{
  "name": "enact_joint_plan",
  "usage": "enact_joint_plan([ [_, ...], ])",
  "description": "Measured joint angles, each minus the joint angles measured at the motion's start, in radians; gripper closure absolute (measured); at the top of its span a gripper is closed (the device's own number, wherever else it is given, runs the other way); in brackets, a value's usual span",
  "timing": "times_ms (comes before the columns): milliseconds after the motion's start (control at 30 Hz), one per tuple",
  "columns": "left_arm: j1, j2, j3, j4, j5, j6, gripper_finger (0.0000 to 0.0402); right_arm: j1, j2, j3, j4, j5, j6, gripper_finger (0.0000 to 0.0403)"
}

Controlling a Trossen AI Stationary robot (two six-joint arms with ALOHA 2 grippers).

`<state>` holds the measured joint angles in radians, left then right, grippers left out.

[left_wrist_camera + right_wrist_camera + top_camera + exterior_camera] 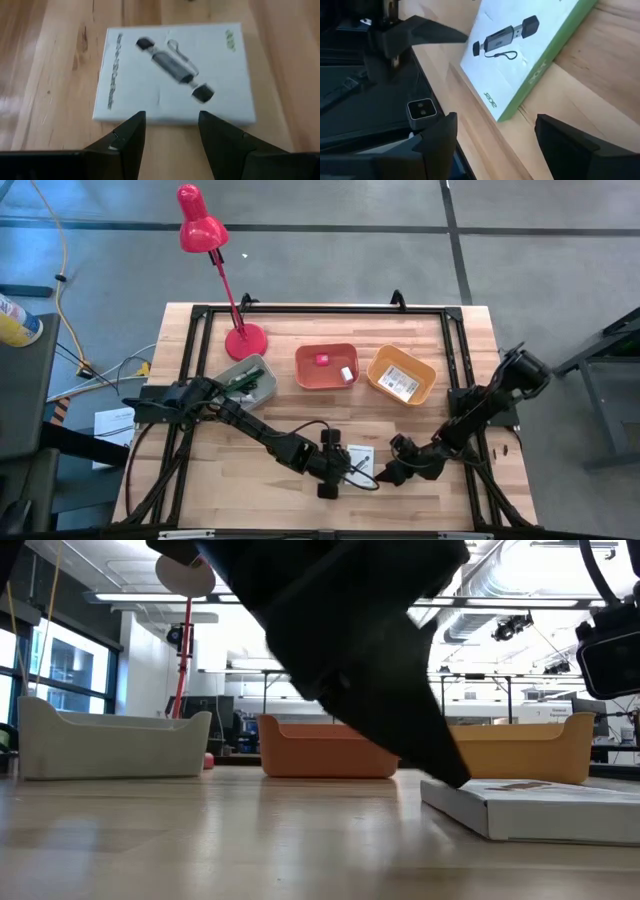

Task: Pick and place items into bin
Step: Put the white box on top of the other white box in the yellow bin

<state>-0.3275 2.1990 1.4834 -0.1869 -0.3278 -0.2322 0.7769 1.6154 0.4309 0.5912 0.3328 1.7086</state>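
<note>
Grey floor [330,205], red lamp [199,220]

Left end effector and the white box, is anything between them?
No. In the left wrist view, only bare wood separates the open left end effector from the white box.

Overhead, table-level, two close wrist views; all share white box [172,75].

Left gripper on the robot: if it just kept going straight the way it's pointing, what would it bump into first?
Most likely the white box lying flat on the table. The left gripper points at its near edge with fingers open, nothing between them; how big the gap is, is unclear.
</note>
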Motion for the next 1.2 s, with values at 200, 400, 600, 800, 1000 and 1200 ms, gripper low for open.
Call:
enact_joint_plan([
  [200,0.001,0.0,0.0,0.019,0.011,0.024,0.0229,-0.019,0.024,0.0,0.03,0.0,-0.002,0.0152],
  [400,0.001,0.0,0.0,0.005,0.013,0.026,0.0229,-0.054,0.024,0.0,0.03,0.008,-0.015,0.0152],
  [600,0.003,0.0,0.0,0.004,0.002,0.043,0.0229,-0.078,0.024,0.0,0.026,0.006,-0.023,0.0153],
  [800,0.009,0.0,0.0,0.004,0.017,0.044,0.0229,-0.094,0.024,0.0,0.019,-0.012,-0.014,0.0153],
  [1000,0.023,0.002,0.0,0.005,0.041,0.045,0.0229,-0.104,0.024,0.0,0.003,-0.019,-0.007,0.0153],
  [1200,0.034,0.019,0.003,0.022,0.077,0.037,0.0229,-0.103,0.024,0.0,0.001,-0.022,-0.006,0.0153],
])
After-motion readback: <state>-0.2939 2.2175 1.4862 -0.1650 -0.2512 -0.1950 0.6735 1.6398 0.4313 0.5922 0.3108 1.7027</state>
